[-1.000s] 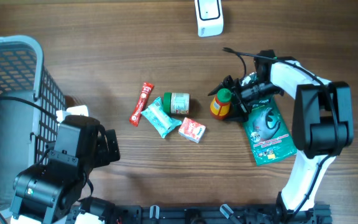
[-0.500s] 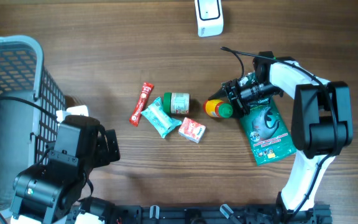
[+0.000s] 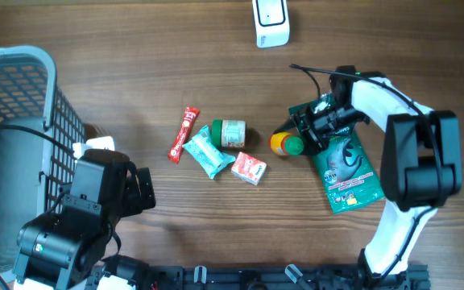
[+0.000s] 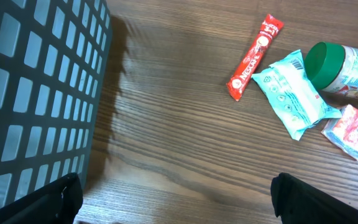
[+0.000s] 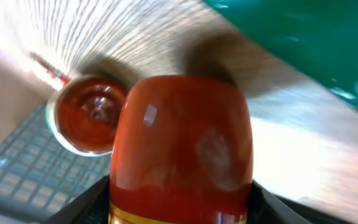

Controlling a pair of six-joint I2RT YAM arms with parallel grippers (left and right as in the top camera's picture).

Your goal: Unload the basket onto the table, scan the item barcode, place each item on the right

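Orange bottle (image 3: pixel 283 144) pinched in right gripper (image 3: pixel 301 137), barcode hidden, left gripper (image 4: pixel 176 198) spread.

the left arm (image 3: pixel 79 217) sits folded low at the near left corner of the surface (image 3: pixel 135 80), black and bulky from overhead, its wrist pointing out toward the middle. the left hand (image 4: pixel 178 200) is spread wide, its two dark fingertips (image 4: pixel 55 198) just showing at the bottom corners of the wrist view, with nothing between them. the right arm (image 3: pixel 413 161) (white links, black joints) rises from the near right edge, reaches away, then bends back leftward at the elbow. the right hand (image 3: pixel 299 135) points left, low over the surface, its fingers (image 5: pixel 82 208) pressed on either side of a bottle (image 5: pixel 179 155).
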